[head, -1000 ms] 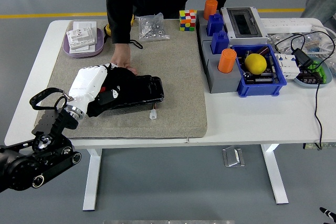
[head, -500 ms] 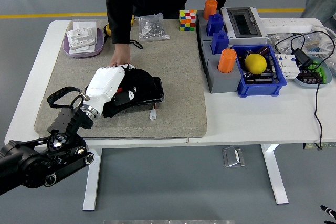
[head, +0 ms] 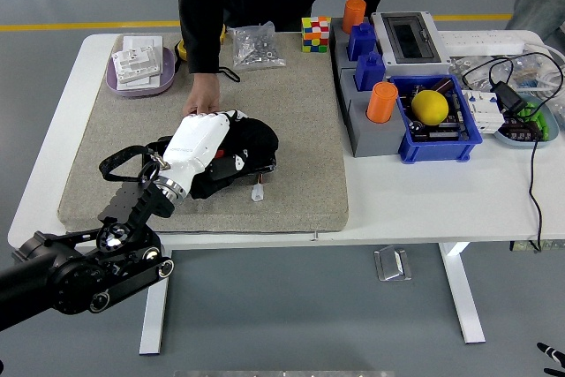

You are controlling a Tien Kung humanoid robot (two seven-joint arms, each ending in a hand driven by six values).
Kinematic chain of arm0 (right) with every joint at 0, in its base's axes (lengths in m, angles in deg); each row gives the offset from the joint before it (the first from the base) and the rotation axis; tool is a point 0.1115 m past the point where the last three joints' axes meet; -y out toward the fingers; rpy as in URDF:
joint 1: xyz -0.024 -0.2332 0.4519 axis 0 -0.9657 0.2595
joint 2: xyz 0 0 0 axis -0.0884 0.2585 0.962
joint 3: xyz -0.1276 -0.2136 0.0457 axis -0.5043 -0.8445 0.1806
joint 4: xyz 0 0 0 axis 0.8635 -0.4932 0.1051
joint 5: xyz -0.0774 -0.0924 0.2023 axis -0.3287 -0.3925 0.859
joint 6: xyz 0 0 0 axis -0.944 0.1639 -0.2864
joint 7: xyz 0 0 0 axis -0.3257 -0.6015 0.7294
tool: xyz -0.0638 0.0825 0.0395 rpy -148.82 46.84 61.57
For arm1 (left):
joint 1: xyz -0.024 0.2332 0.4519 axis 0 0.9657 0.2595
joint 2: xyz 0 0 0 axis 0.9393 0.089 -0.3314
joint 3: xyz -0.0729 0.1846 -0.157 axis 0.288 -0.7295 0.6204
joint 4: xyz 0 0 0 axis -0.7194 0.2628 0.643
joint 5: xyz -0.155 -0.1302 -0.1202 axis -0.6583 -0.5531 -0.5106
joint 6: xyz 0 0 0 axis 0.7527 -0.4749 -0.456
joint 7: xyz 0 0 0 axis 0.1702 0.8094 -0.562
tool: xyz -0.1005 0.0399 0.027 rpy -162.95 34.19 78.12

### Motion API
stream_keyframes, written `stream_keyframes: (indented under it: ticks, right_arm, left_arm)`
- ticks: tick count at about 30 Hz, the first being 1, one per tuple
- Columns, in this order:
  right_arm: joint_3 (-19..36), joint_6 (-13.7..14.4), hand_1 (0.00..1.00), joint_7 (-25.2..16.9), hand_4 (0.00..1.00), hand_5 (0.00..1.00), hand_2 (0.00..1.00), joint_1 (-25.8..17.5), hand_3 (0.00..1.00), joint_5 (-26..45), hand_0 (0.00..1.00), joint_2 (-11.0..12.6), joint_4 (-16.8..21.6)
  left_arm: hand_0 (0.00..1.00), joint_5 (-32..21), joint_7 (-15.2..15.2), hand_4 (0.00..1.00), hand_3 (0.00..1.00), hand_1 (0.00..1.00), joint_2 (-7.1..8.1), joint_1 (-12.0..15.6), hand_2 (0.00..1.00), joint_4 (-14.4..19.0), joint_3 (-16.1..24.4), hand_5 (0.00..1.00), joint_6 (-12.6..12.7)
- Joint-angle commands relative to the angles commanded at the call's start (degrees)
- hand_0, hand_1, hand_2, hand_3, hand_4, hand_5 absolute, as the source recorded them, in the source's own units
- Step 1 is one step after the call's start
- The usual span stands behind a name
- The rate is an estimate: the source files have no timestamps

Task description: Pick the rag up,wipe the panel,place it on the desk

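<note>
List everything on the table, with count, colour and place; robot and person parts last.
mat: 1, grey-beige, table's left and middle
panel: 1, black, on mat, under the robot hand
tray: 1, lilac, far left, holding white parts
bag of hardware: 1, clear, far edge of mat
puzzle cube: 1, multicoloured, far middle
cylinders: 2, orange, on grey stand
bin: 1, blue, right of mat
ball: 1, yellow, inside bin
power strip: 1, white, far right
left robot hand: white, on panel; black rag under the hand
person's hand: beside panel's far edge
</note>
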Motion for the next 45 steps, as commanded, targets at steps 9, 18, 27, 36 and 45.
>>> stream_keyframes:
  ticks: [9, 18, 27, 36, 45]
  right_arm:
    - [-0.19, -0.15, 0.619, 0.06, 0.998, 0.572, 0.711, -0.09, 0.639, -0.05, 0.773, 0.31, 0.09]
    - [-0.51, -0.12, 0.62, 0.04, 0.998, 0.572, 0.711, -0.06, 0.639, -0.03, 0.772, 0.29, 0.01]
    - [-0.91, -0.12, 0.62, 0.0, 0.998, 0.572, 0.711, -0.32, 0.639, 0.32, 0.772, 0.09, -0.1]
    - [-0.49, -0.16, 0.62, 0.0, 0.998, 0.572, 0.711, -0.61, 0.638, 0.3, 0.772, 0.01, -0.22]
    - [0.38, -0.1, 0.62, -0.06, 0.998, 0.572, 0.711, -0.9, 0.638, -0.05, 0.772, 0.01, -0.28]
  left_arm:
    - [0.183, -0.81, -0.18, 0.449, 0.715, 0.056, -0.97, -0.47, 0.654, -1.21, -0.4, 0.004, 0.0]
    - [0.183, -1.71, -0.71, 0.449, 0.715, 0.058, -2.16, -1.0, 0.655, -2.09, -1.77, 0.003, 0.0]
    - [0.192, -3.33, -1.9, 0.449, 0.715, 0.077, -3.24, -1.17, 0.656, -3.73, -2.21, 0.008, 0.0]
    - [0.191, -1.82, -1.39, 0.451, 0.717, 0.076, -2.36, -0.78, 0.656, -3.58, -0.8, 0.003, 0.0]
    - [0.19, -1.07, -1.35, 0.45, 0.716, 0.075, -0.4, 0.49, 0.657, -3.93, 0.73, 0.007, 0.0]
